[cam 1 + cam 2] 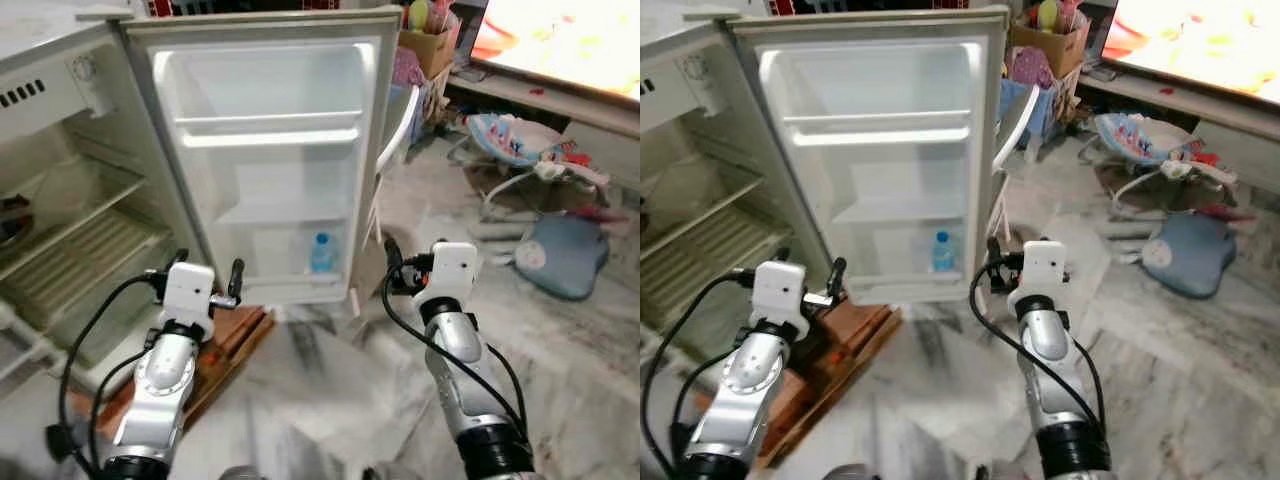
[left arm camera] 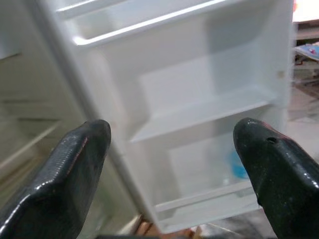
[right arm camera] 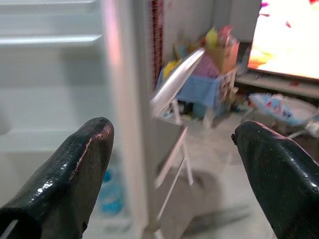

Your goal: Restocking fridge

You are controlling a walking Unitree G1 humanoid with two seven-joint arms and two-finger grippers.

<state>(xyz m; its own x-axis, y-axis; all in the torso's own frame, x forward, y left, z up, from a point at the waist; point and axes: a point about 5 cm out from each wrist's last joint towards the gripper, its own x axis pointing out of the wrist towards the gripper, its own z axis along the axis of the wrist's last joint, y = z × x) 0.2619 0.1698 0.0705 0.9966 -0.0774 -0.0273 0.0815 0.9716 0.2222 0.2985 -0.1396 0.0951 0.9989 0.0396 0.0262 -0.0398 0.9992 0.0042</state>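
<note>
From the head views, the left gripper (image 1: 208, 277) is hovering with its fingers spread and holding nothing, just short of the open fridge door (image 1: 270, 150). A blue-capped water bottle (image 1: 321, 252) is standing on the door's lowest shelf, ahead of this gripper and slightly toward the right gripper (image 1: 998, 262); whether that one is open is hard to tell here.

In the left wrist view, both fingers (image 2: 75, 169) are gaping wide, the bottle (image 2: 239, 167) blurred beyond them.

In the right wrist view, the fingers (image 3: 70, 174) are parted, framing the door's edge.

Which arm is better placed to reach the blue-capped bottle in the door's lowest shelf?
Probably the left. The left gripper hangs open facing the door shelves, and the bottle appears between its fingers. The right gripper points past the door's edge.
</note>
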